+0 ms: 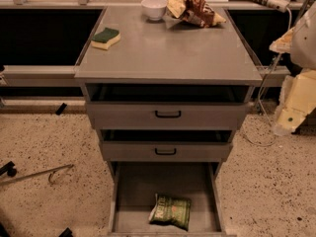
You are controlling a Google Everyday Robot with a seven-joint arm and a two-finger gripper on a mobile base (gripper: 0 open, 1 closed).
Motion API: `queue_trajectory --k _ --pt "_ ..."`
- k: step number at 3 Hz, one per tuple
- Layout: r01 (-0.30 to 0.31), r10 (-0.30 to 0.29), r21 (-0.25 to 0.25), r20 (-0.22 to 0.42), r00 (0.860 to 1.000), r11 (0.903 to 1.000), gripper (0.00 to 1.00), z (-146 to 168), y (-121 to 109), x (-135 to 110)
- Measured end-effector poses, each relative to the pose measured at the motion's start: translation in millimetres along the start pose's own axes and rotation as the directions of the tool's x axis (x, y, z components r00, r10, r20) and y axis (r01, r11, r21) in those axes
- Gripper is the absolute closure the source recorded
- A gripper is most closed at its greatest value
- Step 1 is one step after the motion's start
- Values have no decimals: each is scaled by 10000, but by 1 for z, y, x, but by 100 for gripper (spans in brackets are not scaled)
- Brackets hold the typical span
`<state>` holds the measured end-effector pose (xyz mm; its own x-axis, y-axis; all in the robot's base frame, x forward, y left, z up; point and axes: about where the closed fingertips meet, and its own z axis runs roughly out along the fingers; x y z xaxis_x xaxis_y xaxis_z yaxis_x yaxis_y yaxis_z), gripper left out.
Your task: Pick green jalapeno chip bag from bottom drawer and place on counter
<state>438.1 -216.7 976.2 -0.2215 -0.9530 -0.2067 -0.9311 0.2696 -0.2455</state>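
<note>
The green jalapeno chip bag (170,211) lies flat in the open bottom drawer (129,191), towards its front and slightly right of centre. The counter (168,53) is the grey cabinet top above it. Only pale cream parts of my arm (297,100) show at the right edge, level with the counter and the top drawer, far from the bag. My gripper is among them.
On the counter sit a green-and-yellow sponge (105,37) at the left, a white bowl (154,7) at the back and a brown-and-cream snack bag (193,9) at the back right. Two shallower drawers with black handles (168,114) are above the bottom drawer. A metal hook (49,174) lies on the speckled floor at left.
</note>
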Motion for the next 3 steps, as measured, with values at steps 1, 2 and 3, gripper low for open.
queue_trajectory --k 1,2,3 --pt "0 0 0 0 10000 10000 0 0 0 0" --pt "-272 270 58 406 9988 9996 0 21 3 -4" --pt "-968 966 -36 1093 9893 9953 0 63 28 -20"
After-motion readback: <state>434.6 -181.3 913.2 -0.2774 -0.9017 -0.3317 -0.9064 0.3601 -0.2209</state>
